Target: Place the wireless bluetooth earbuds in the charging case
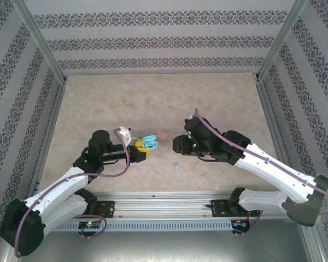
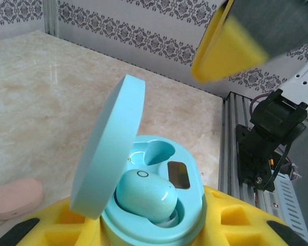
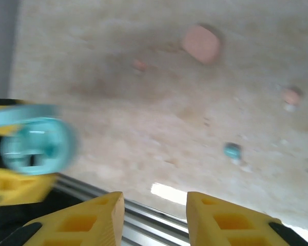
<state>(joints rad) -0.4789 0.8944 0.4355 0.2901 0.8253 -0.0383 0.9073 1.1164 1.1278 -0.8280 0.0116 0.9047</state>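
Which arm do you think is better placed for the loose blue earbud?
Right: the right tool is open, empty, near the tiny blue plastic earbud; the left tool grips the blue oval case.

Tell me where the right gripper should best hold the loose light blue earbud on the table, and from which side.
Probably from straight above, pinching the light blue earbud across its small body. It is tiny and lies low on the table, with free space around it, so the open right gripper could put one finger on each side.
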